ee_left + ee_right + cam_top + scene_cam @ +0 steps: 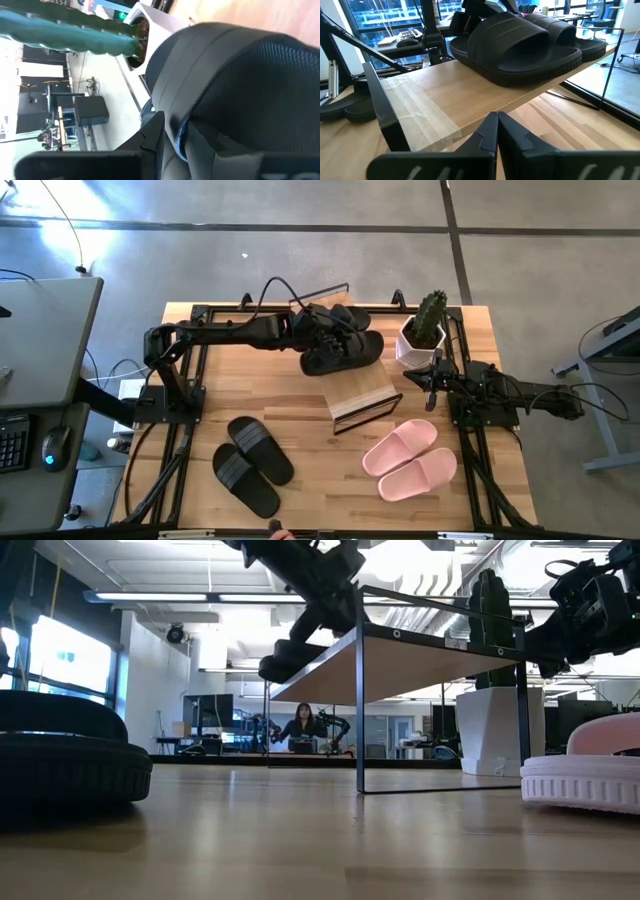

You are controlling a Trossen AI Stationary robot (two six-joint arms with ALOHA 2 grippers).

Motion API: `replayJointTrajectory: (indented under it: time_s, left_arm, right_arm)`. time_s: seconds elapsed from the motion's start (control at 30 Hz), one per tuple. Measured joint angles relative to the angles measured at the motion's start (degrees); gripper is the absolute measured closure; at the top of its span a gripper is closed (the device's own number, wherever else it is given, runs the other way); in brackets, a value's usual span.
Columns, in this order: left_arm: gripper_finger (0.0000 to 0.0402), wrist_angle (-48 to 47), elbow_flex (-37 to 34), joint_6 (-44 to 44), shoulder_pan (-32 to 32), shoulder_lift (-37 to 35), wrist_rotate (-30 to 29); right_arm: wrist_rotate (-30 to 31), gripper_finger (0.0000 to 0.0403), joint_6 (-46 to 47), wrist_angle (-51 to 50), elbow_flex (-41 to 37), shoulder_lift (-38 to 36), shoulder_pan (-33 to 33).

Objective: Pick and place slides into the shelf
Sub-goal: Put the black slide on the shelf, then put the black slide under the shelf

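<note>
Black rubber fills your left wrist view: the left gripper (325, 332) is at the top tier of the shelf (365, 397), right against a black slide (240, 95), and its fingers are just opening to let go of the strap. From above, your left arm reaches across the back of the table to the black pair on the shelf (343, 345), the two slides lying side by side on the wooden board. The right wrist view shows them resting flat on the upper board (470, 107). Just beside the shelf stands the white pot with the cactus (424, 332).

Your right gripper (434, 381) waits at the table's right side, near the pot, with its fingers pressed together and holding nothing. In front of it the pink pair (410, 460) lies on the table (310, 450). The other black pair (251, 464) lies well apart on the front left.
</note>
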Motion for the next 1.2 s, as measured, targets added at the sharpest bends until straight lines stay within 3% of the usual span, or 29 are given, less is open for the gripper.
replayJointTrajectory:
  time_s: [0.33, 0.83, 1.2]
  left_arm:
    - [0.0320, 0.4, 0.0, -0.1, 0.0, 0.0, -3.0]
    - [0.0318, -0.7, 0.0, -1.3, -0.5, 0.0, -9.0]
    - [0.0318, -3.4, 0.0, -3.2, -3.9, 0.0, -20.3]
  right_arm:
    - [0.0, 0.0402, 0.0, 0.0, 0.0, 0.0, 0.0]
    - [0.0, 0.0402, 0.0, 0.0, 0.0, 0.0, 0.0]
    - [-0.2, 0.0402, 0.0, 0.0, 0.0, 0.0, 0.0]
